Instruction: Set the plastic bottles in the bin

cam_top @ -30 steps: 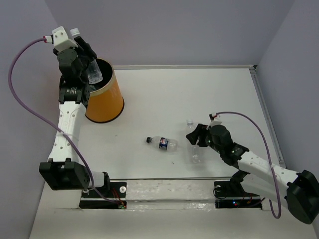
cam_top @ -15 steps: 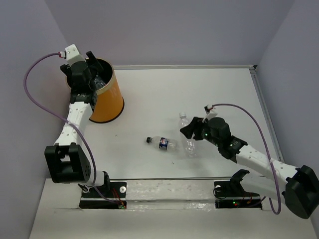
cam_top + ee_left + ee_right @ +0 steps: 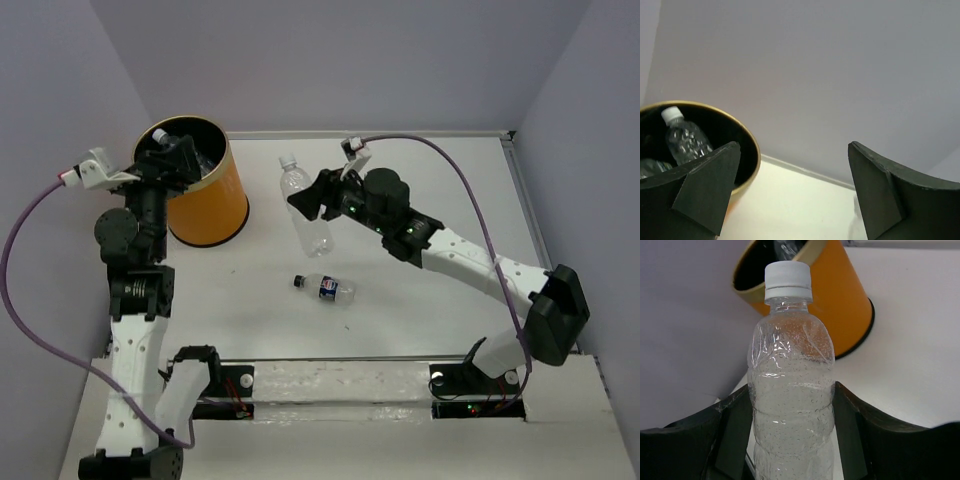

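Step in hand: carrying a bottle to the bin.

- Clear bottle (image 3: 790, 375), white cap, no label: pinched around its middle by the right gripper (image 3: 312, 205). It is off the table (image 3: 400, 320), cap pointing up and away towards the far side. In the top view it sits just right of the bin (image 3: 205, 195), not yet over the mouth.
- Bin: stands upright at the far left of the table. From the right wrist its open mouth shows beyond the cap.
- Left gripper (image 3: 795, 150): at the bin's rim, jaws spread wide, nothing between them.

Next move, as I judge it: I swing the right arm further left until the bottle is over the dark opening, then part the jaws. The left gripper crowds the near-left rim, so I should pull it back first or bring the bottle in from the right side. The bin is far wider than the bottle, so aim matters less than keeping the two arms apart.

Count:
- Bins: one.
- Bottles in hand: one.
- Bottles on the table: one, a labelled bottle (image 3: 328, 288) with a dark cap, lying on its side near the middle, well apart from the bin.
- Bottles in the bin: one white-capped bottle (image 3: 684, 140) is plain from the left wrist. A second clear shape lies low beside it, probably another. I cannot see deeper.
- Visible total: three sure, four likely.

After this drop, the labelled one is the only one I see left to fetch.
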### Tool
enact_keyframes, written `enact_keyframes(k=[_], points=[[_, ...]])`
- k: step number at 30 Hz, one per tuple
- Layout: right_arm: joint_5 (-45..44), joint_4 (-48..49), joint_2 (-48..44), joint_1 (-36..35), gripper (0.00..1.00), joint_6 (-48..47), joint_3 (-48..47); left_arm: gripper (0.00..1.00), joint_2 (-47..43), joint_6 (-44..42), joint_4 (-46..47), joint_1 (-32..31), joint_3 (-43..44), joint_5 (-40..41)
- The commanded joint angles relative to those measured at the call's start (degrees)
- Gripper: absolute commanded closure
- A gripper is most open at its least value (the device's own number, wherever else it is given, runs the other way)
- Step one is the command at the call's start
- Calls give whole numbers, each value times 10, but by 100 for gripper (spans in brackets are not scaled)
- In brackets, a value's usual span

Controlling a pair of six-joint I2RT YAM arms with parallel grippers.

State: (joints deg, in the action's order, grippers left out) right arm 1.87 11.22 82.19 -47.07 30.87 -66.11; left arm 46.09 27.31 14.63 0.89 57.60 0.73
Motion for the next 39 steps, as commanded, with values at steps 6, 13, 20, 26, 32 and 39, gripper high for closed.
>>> enact_keyframes(k=[6,13,20,26,32,39], points=[[101,57,161,-13,59,-46,-249,1,-74,59,-200,-66,-78,-70],[89,51,128,-13,59,-70,-170,1,-79,84,-203,-99,-31,-158],[138,45,97,-13,60,-72,-127,1,-60,136,-133,-102,-79,-254],[170,58,85,-18,62,-64,-91,1,-6,155,-87,-103,-95,-282],[194,64,82,-18,62,-66,-72,2,30,166,-37,-109,-106,-279],[213,91,72,-18,62,-58,-45,42,54,173,-9,-132,-139,-258]])
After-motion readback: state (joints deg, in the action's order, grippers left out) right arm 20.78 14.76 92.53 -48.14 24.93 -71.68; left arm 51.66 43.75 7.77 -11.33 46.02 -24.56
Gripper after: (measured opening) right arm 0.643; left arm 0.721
